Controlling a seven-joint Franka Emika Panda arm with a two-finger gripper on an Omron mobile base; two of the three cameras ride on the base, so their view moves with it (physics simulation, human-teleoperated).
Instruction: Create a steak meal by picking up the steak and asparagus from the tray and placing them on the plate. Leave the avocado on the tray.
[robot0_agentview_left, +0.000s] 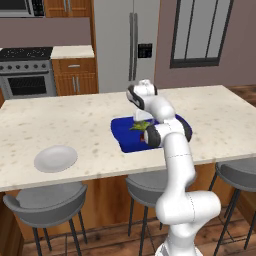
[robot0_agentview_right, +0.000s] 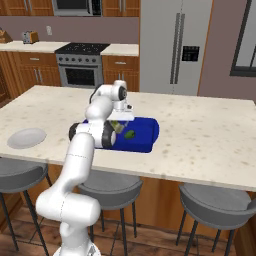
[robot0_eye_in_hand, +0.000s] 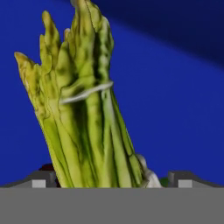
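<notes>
Robot hand (robot0_eye_in_hand: 111, 177) low over the blue tray (robot0_eye_in_hand: 175, 109), the asparagus (robot0_eye_in_hand: 85, 109) between its fingertips.

The bundle fills the space between the two tips, which sit either side of its base; whether they are clamped on it I cannot tell. If the grip is loose or off-centre, the stalks could slip or tip out on the way to the plate (robot0_agentview_left: 55, 158), well off to the hand's side on the table (robot0_agentview_left: 75, 125). The arm is folded, elbow raised, hand pointing down into the tray.

Tray (robot0_agentview_left: 125, 135) sits on counter (robot0_agentview_left: 75, 125), approx. centre, near front edge. Plate (robot0_agentview_left: 55, 158) on same counter, well apart, to tray's left in both base views. Asparagus (robot0_eye_in_hand: 83, 118) and avocado (robot0_agentview_right: 130, 134) lie in tray; avocado right of asparagus in right base view.
</notes>
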